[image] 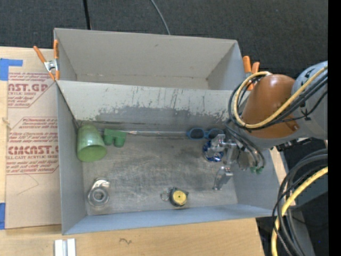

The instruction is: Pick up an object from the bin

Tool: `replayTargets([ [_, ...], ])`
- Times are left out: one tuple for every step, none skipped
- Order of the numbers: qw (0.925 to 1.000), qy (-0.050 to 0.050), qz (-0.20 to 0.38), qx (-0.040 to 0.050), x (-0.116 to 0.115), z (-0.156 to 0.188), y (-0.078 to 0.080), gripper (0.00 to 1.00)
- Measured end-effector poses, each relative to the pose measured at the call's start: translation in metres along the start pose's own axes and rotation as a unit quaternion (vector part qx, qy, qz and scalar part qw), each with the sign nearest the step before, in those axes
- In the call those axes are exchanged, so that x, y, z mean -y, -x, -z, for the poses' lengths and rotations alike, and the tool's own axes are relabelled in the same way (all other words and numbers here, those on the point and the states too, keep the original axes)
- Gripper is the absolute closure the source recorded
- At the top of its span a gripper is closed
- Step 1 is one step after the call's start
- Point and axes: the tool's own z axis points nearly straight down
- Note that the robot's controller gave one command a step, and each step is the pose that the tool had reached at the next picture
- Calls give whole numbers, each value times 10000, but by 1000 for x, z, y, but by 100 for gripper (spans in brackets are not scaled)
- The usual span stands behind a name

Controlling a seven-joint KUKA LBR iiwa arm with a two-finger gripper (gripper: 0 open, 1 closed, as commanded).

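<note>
My gripper (219, 181) hangs low over the right part of the bin floor, close to the right wall. Just to its upper left lies a small blue and white thing (212, 150), touching or partly under the gripper's body. Behind that, against the back wall, lies a pair of blue-framed glasses (196, 134) with dark lenses. A small round yellow and black tape measure (178, 197) lies on the floor to the gripper's lower left, near the front wall.
A light green cup (90, 143) lies on its side at the left wall with a small darker green piece (114, 138) beside it. A clear round lid-like thing (98, 193) sits in the front left corner. The arm's orange dome and cables overhang the right rim.
</note>
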Motion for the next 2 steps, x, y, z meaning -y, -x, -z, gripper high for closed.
replayTargets([
  [9958, 29, 914, 19, -98, -12, -42, 0],
  [9596, -11, 2811, 146, -124, -46, -37, 0],
])
